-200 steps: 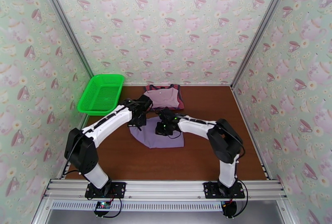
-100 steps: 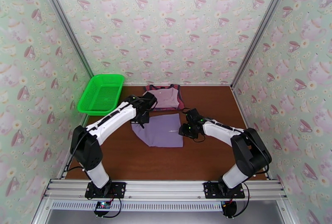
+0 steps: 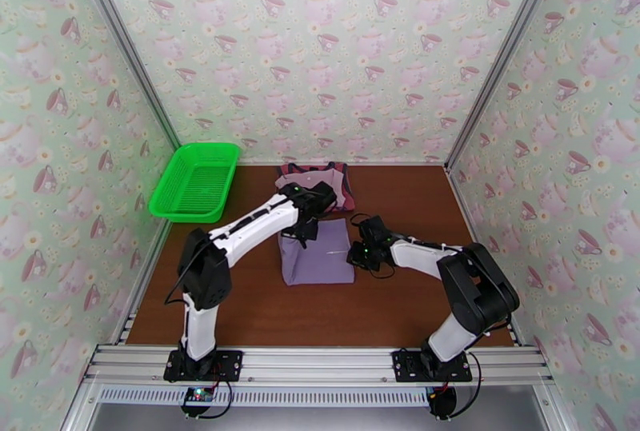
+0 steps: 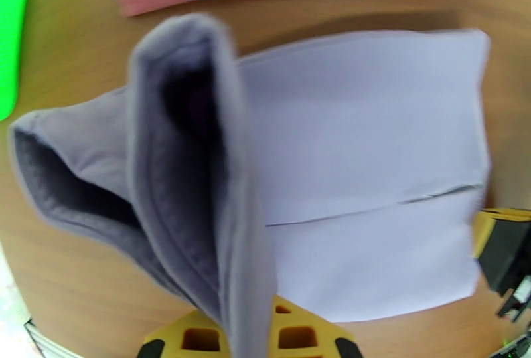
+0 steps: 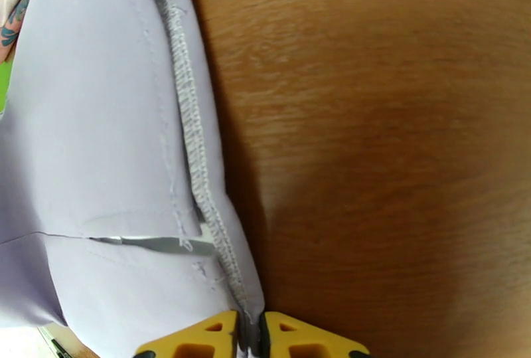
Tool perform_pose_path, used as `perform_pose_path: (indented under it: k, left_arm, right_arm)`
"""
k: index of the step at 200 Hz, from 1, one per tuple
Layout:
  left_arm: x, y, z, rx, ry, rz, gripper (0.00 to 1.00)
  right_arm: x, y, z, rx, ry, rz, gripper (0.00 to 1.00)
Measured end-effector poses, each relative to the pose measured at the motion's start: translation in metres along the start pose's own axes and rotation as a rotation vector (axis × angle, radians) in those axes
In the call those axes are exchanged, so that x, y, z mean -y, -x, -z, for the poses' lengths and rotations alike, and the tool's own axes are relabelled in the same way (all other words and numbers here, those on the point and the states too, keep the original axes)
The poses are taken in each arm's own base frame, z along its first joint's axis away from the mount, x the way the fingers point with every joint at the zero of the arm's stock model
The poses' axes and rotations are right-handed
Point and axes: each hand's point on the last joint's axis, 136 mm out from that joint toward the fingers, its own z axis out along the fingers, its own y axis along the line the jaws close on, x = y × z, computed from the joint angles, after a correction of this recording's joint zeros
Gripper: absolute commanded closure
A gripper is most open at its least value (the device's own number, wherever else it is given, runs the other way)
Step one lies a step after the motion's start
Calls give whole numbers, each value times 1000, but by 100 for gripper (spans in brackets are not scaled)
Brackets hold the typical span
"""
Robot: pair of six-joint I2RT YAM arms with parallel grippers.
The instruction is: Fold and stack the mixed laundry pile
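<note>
Lavender-purple soft shirt is lying half-folded mid-table, the left gripper pinching its raised flap and the right gripper pinching its hem. The pale-pink shirt is already sitting folded on the dusty-red tank top at the far edge of the brown wooden table. Finishing this fold and stacking it seem to be what is remaining.

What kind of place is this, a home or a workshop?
Probably a robot test booth: teacup-papered panels in a metal frame, left arm and right arm bolted to a rail, a lavender shirt and green basket on the table.
</note>
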Motion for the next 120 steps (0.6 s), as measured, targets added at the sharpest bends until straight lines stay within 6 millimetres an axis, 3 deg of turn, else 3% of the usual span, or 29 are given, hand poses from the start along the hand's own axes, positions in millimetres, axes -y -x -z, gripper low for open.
perform_pose_path:
  k: [44, 90, 103, 120]
  left_arm:
    - [53, -3, -16, -35, -91, -8, 100]
    - [79, -12, -37, -92, -157, 18, 100]
    - [83, -14, -42, -108, -170, 23, 90]
    - [89, -15, -44, -119, -191, 33, 66]
  right_arm:
    - [-7, 2, -5, 6, 49, 7, 83]
    - [-12, 3, -8, 9, 78, 8, 77]
    - [-14, 4, -8, 10, 86, 6, 73]
    - [-16, 4, -7, 11, 97, 10, 67]
